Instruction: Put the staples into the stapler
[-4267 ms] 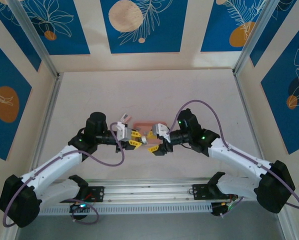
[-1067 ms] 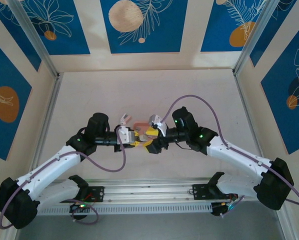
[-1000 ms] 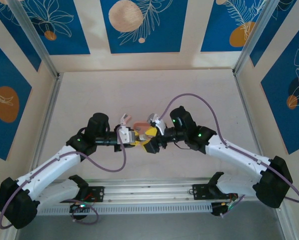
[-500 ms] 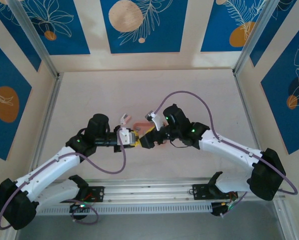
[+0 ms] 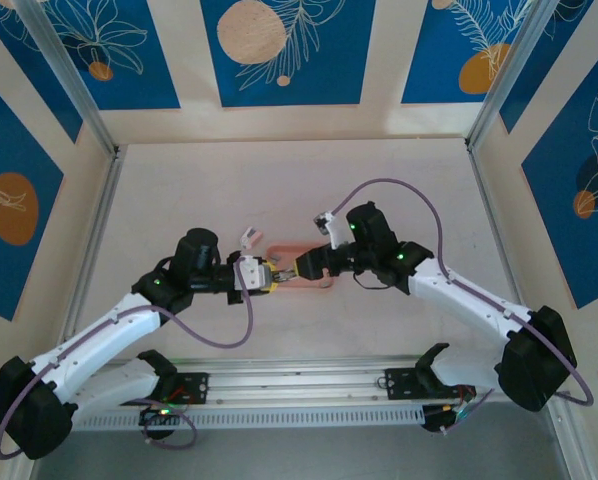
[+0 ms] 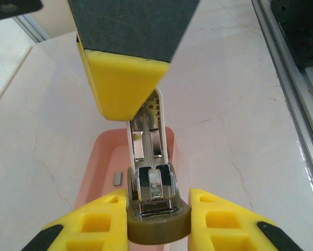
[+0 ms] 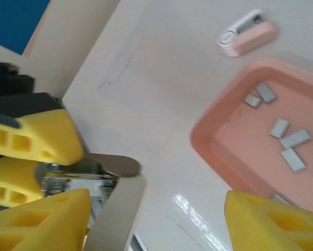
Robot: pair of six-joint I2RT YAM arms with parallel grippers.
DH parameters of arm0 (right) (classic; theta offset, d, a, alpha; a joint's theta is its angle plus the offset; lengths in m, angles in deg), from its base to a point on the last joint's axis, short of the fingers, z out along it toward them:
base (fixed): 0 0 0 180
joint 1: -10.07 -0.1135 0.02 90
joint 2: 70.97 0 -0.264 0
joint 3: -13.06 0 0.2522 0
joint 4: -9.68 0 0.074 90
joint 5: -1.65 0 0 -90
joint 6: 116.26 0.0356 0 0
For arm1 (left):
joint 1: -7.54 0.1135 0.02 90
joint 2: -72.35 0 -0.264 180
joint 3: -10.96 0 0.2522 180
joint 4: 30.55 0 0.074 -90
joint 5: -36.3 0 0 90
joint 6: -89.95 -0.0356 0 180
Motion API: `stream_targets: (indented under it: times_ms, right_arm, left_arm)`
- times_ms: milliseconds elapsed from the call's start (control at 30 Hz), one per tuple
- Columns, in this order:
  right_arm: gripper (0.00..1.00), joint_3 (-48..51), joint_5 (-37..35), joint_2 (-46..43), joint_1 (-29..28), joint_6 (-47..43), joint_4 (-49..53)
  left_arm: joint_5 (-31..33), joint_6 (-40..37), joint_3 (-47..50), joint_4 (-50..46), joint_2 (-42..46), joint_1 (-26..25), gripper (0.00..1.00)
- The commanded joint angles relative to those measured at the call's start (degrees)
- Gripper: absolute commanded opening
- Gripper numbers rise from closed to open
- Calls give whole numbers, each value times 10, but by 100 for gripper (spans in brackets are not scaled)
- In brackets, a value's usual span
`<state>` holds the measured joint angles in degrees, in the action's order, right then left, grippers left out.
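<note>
My left gripper (image 6: 157, 200) is shut on the olive base of the stapler (image 6: 152, 157), which stands open with its metal channel bared over the pink tray (image 6: 96, 172). One grey strip of the staples (image 6: 118, 179) lies in the tray beside it. In the right wrist view, several staples (image 7: 287, 141) lie loose in the tray (image 7: 209, 136). My right gripper (image 7: 156, 201) is open, and the stapler's grey lid (image 7: 114, 209) rests by its left finger (image 7: 46, 222). From above, the left gripper (image 5: 266, 276) and right gripper (image 5: 297, 268) meet at the stapler (image 5: 280, 272).
A small pink-white block (image 7: 248, 34) lies on the table beyond the tray, seen from above behind the left gripper as a pale block (image 5: 249, 238). An aluminium rail (image 5: 299, 385) runs along the near edge, and patterned walls enclose the table.
My right wrist has swung back to the right, uncovering more of the tray, and its jaws have widened a little. The left arm has stayed put with the stapler.
</note>
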<state>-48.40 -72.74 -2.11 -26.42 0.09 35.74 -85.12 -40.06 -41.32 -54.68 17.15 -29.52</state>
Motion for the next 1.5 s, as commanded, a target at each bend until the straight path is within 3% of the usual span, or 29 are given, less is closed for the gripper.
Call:
stream_targets:
  times_ms: [0, 167, 333, 500, 700, 1300, 1467]
  right_arm:
    - [68, 35, 31, -21, 32, 47, -19]
    - [69, 68, 101, -70, 53, 80, -73]
    - [72, 98, 122, -108, 59, 157, -124]
    - [70, 128, 123, -101, 58, 269, -181]
    - [66, 128, 99, -89, 36, 316, -207]
    - [37, 108, 71, -20, 25, 363, -323]
    - [21, 111, 60, -34, 34, 343, -301]
  left_arm:
    - [-20, 5, 9, 23, 10, -9, 0]
    - [-7, 43, 24, 75, 12, -10, 0]
    - [-5, 90, 49, 156, 13, -11, 0]
    - [1, 138, 72, 239, 13, -12, 0]
    - [15, 169, 92, 302, 13, -13, 0]
    - [7, 186, 109, 336, 16, -19, 0]
    - [4, 181, 110, 328, 17, -18, 0]
